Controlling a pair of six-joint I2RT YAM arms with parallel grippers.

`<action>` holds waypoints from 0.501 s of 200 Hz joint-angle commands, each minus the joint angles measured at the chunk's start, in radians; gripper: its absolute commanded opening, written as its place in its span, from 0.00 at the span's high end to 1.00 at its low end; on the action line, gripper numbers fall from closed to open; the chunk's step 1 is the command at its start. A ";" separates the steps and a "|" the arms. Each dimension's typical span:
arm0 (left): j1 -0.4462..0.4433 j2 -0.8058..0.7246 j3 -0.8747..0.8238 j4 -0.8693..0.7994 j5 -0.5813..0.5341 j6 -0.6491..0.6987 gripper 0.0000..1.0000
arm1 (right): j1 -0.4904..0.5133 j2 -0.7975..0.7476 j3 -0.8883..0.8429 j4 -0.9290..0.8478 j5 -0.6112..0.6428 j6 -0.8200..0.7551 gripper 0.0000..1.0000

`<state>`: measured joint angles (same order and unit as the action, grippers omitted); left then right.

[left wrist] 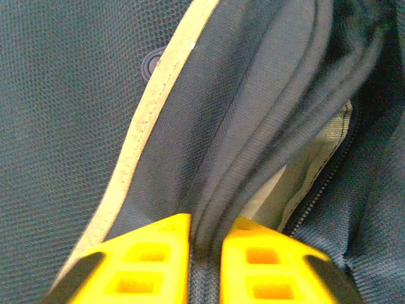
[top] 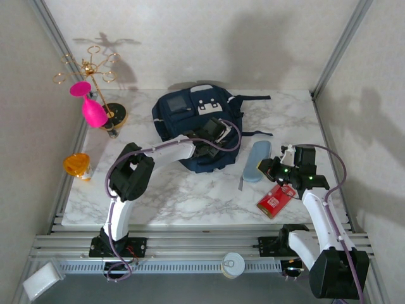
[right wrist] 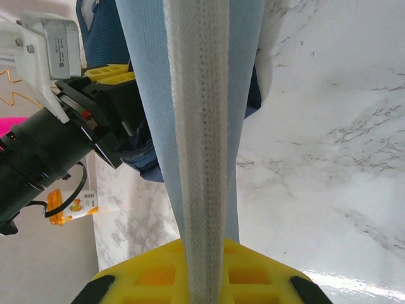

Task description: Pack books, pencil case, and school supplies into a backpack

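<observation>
No lettering is legible; white markings on the red pack (top: 276,201) are too small to read

The top external camera is looking down from above and behind the arm bases (top: 117,244), taking in the whole marble counter (top: 190,196). The left wrist camera is pointing along its own yellow jaws, sitting very near the backpack (left wrist: 76,95) fabric. The right wrist camera is facing along the pencil case (right wrist: 196,126) toward the backpack and the left arm (right wrist: 44,145), sharing both with the overhead view.
</observation>
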<state>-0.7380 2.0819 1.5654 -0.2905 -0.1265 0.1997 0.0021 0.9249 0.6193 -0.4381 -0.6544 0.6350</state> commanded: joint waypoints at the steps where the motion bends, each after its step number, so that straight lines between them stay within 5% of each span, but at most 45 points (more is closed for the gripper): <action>1: 0.020 -0.029 0.065 -0.040 -0.038 -0.024 1.00 | -0.006 0.004 0.036 0.011 -0.038 -0.015 0.91; 69: -0.011 -0.141 0.160 -0.127 0.038 -0.208 1.00 | 0.001 0.104 0.098 0.131 -0.166 0.047 0.89; 100: -0.045 -0.180 0.199 -0.119 0.048 -0.368 1.00 | 0.046 0.204 0.139 0.253 -0.124 0.133 0.87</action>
<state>-0.7391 1.9884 1.6867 -0.4053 -0.1162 0.0193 0.0208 1.0660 0.7078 -0.3199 -0.7639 0.6895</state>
